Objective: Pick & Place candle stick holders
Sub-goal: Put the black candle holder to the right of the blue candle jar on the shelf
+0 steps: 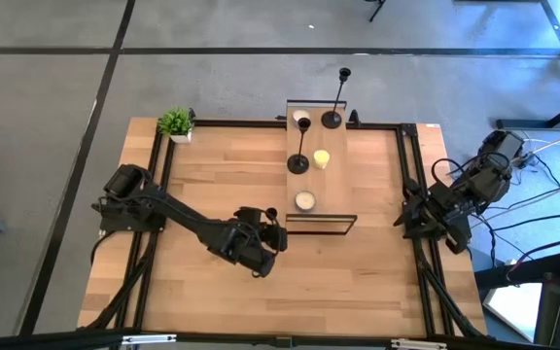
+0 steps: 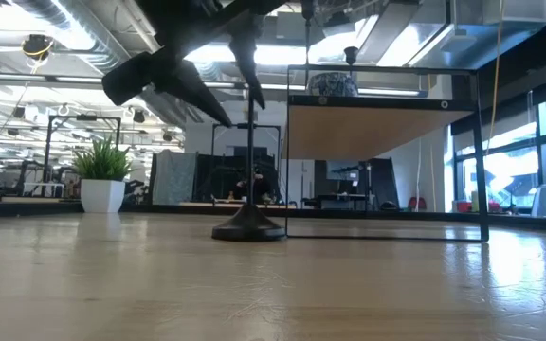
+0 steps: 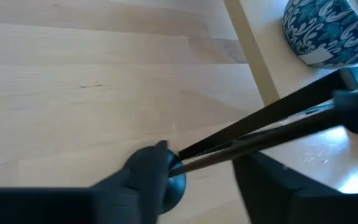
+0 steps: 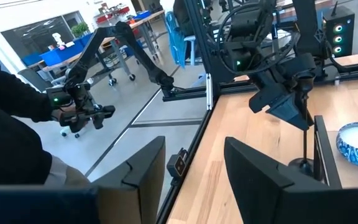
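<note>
Left gripper (image 1: 272, 226) was closing around a candle stick holder (image 2: 249, 224), its round base standing on the table (image 1: 358, 282) just beside the shelf's near end. On the raised wooden shelf (image 1: 314, 180) stood a second holder (image 1: 298, 163) with a yellow candle (image 1: 321, 158) and a patterned white one (image 1: 305, 201); the third holder (image 1: 332, 119) stood at the far end. Right gripper (image 1: 418, 222) waited at the table's right edge, fingers apart. Bare wood lay open in front. The first stem's top was hidden.
</note>
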You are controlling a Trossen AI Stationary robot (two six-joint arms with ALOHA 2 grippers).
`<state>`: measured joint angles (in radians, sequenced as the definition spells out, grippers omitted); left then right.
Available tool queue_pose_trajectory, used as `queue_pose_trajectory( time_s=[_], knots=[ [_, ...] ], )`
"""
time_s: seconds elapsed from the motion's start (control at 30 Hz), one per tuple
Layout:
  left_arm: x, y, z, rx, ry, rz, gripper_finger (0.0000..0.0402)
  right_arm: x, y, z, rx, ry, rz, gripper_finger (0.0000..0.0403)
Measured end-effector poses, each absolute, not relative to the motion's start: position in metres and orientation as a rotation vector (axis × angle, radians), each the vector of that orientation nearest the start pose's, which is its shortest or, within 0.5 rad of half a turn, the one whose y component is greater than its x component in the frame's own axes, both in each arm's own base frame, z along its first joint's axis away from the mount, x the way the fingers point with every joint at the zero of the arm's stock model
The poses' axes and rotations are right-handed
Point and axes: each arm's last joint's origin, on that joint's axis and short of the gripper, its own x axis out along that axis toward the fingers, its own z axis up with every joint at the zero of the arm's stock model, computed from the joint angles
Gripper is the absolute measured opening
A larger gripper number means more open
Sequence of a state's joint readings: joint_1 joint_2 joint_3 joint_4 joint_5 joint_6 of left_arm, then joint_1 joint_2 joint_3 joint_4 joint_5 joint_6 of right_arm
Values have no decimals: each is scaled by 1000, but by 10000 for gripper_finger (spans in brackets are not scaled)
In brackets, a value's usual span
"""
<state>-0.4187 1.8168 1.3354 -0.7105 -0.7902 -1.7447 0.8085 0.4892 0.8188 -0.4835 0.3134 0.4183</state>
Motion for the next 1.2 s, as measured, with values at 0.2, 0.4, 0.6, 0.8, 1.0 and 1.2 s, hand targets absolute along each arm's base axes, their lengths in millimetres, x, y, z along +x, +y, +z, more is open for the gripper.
queue_pose_trajectory(
  time_s=[0.2, 0.4, 0.6, 0.8, 1.0, 1.2],
  knots=[
    [339, -127, 217, -896, 392, 984, 43, 71, 61, 349, 326, 231, 454, 169],
    [338, -137, 224, -925, 419, 940, 11, 71, 61, 349, 326, 231, 454, 169],
    [335, -144, 258, -948, 461, 813, 8, 71, 61, 348, 325, 238, 456, 169],
    [327, -144, 326, -917, 388, 609, 8, 71, 61, 347, 401, 267, 435, 169],
    [339, -118, 379, -841, 168, 443, 8, 74, 58, 349, 437, 252, 407, 169],
    [365, -85, 399, -806, 21, 234, 8, 79, 57, 359, 611, 199, 458, 169]
  ],
)
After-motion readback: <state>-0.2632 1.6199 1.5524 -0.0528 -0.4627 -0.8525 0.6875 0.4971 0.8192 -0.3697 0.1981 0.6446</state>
